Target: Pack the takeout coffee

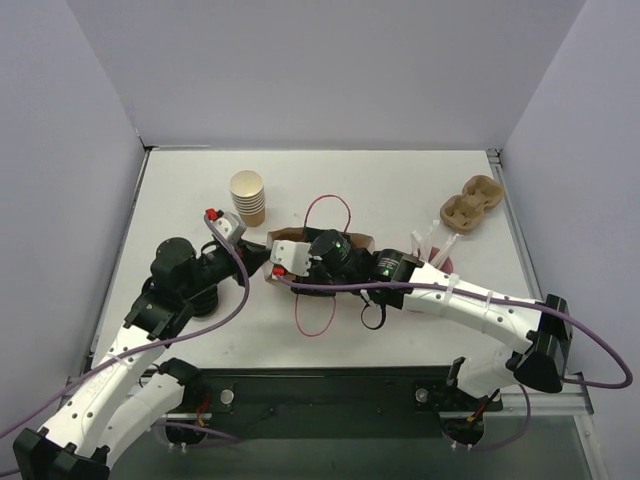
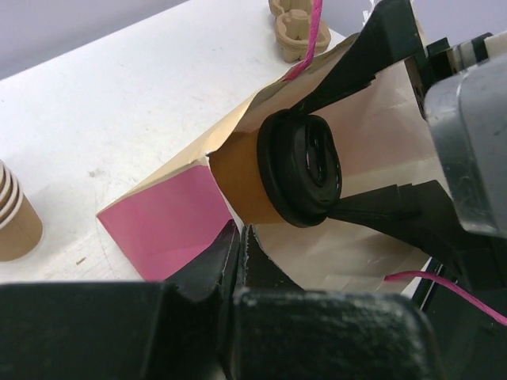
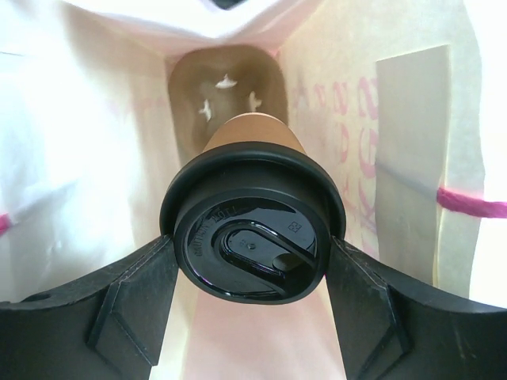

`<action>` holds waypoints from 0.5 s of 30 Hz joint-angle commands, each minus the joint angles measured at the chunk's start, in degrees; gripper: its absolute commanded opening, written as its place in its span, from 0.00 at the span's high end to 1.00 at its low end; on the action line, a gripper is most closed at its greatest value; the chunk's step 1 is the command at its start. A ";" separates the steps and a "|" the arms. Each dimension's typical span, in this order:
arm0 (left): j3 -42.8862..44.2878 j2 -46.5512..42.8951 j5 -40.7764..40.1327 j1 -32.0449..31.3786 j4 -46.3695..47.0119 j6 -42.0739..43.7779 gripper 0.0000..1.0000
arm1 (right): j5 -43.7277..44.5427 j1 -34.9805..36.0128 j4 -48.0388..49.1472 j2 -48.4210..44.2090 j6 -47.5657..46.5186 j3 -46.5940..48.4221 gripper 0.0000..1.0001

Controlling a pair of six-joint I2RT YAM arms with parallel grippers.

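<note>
Stacked paper cups stand on the white tabletop (image 1: pixel 180 190) to the left of the paper bag (image 2: pixel 380 142), which stands upright with the left gripper (image 2: pixel 240 245) pressed together on its mouth edge. Inside the bag, the right gripper (image 3: pixel 252 247) pinches the takeout coffee (image 3: pixel 252 237) by its black lid, and the bag's walls stand clear of the cup on both sides. Raised lettering on the lid and pink print showing through the bag's wall are both unreadable.

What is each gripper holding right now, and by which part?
Right gripper: the takeout coffee, clamped at its black lid rim, inside the paper bag. Left gripper: pinching the bag's open edge.
</note>
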 commanded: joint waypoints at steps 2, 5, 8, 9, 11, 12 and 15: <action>0.54 -3.77 1.13 0.25 4.07 2.29 1.00 | 4.02 1.92 1.59 -2.29 0.86 -2.05 0.61; -1.84 -8.87 1.75 0.16 -1.03 1.32 1.00 | 3.93 2.62 1.50 -3.34 0.95 -3.54 0.61; -4.31 -13.18 3.32 0.16 -6.47 2.36 1.00 | 1.92 2.54 0.80 -5.01 0.51 -4.86 0.60; -4.92 -13.80 3.68 0.16 -7.53 2.72 1.00 | 1.13 2.45 0.45 -5.71 -0.19 -5.13 0.60; -5.54 -14.85 4.65 0.16 -8.94 3.16 1.00 | -0.37 2.36 -0.86 -6.06 -0.89 -5.74 0.60; -6.06 -15.12 5.52 0.16 -9.91 3.51 1.00 | -0.64 2.54 -1.22 -5.89 -1.25 -5.92 0.60; -6.77 -16.26 6.32 0.16 -10.53 3.25 1.00 | -2.39 2.36 -1.75 -5.63 -1.42 -6.01 0.60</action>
